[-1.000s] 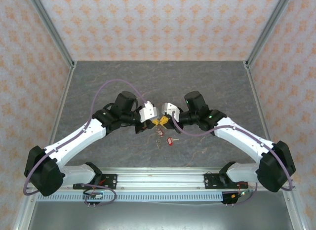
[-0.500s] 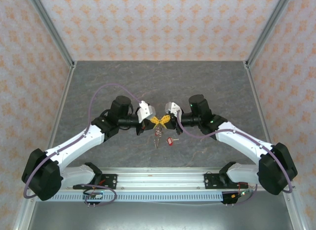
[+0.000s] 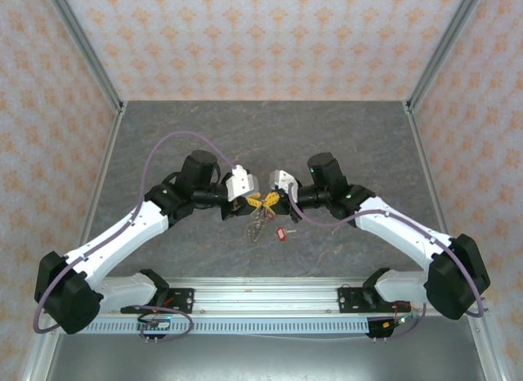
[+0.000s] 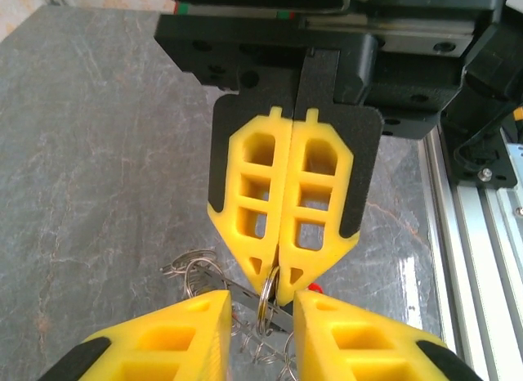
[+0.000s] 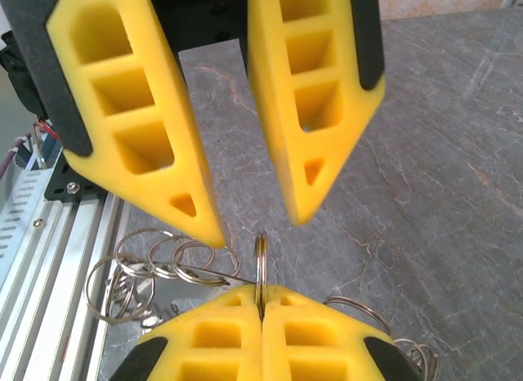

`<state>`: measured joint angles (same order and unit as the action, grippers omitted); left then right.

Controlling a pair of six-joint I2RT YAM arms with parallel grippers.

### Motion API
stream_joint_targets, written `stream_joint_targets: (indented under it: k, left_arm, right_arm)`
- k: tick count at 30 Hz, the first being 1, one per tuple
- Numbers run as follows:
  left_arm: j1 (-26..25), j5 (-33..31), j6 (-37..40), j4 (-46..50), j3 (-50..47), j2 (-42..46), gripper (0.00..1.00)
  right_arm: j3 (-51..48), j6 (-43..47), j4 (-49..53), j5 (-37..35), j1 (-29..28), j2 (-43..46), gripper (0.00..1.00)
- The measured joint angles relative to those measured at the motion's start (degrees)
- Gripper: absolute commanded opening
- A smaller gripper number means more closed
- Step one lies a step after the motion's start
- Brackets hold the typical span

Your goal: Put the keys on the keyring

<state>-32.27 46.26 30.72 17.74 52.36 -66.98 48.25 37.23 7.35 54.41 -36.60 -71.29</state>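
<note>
My right gripper (image 5: 261, 295) is shut on the top of the keyring (image 5: 261, 254), a thin grey metal ring seen edge-on. In the left wrist view the right gripper (image 4: 278, 287) pinches the keyring (image 4: 267, 299) right in front of my left gripper (image 4: 261, 320). The left gripper (image 5: 253, 226) is open, its fingertips (image 5: 208, 226) standing either side of the ring without touching it. Several small wire rings (image 5: 163, 262) and a flat key blade (image 4: 249, 303) hang beside the keyring. From above, the bunch of keys (image 3: 256, 224) dangles under both grippers, and a red tag (image 3: 282, 231) lies on the table.
The grey stone-patterned table (image 3: 261, 144) is walled by patterned panels on three sides. An aluminium rail (image 3: 261, 295) with the arm bases runs along the near edge. Purple cables loop over both arms.
My left gripper has opened and let go of the ring, rising slightly. The right gripper stays shut on the ring, and the bunch now hangs from it alone.
</note>
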Motion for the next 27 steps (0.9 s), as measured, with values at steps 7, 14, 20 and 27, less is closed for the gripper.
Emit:
stream_joint_targets:
  k: [7,14,20,27]
  left_arm:
    - [-0.28,-0.94,1.81,4.13,1.84,-2.19,0.23]
    - [-0.5,-1.11,3.72,6.16,2.6,-2.38,0.0]
    - [-0.57,-1.09,2.91,5.03,2.08,-2.36,0.0]
    - [0.22,0.37,-6.64,-8.55,-7.58,0.26,0.0]
  right_arm:
    - [1.29,1.2,1.79,-0.22,-0.55,-0.44,0.0]
    - [1.73,2.08,2.6,-1.07,-1.03,-0.9,0.0]
    - [1.42,1.55,1.86,-2.54,-1.18,-0.81,0.08]
    - [-7.72,-6.27,-12.26,-2.49,-0.63,0.0,0.14]
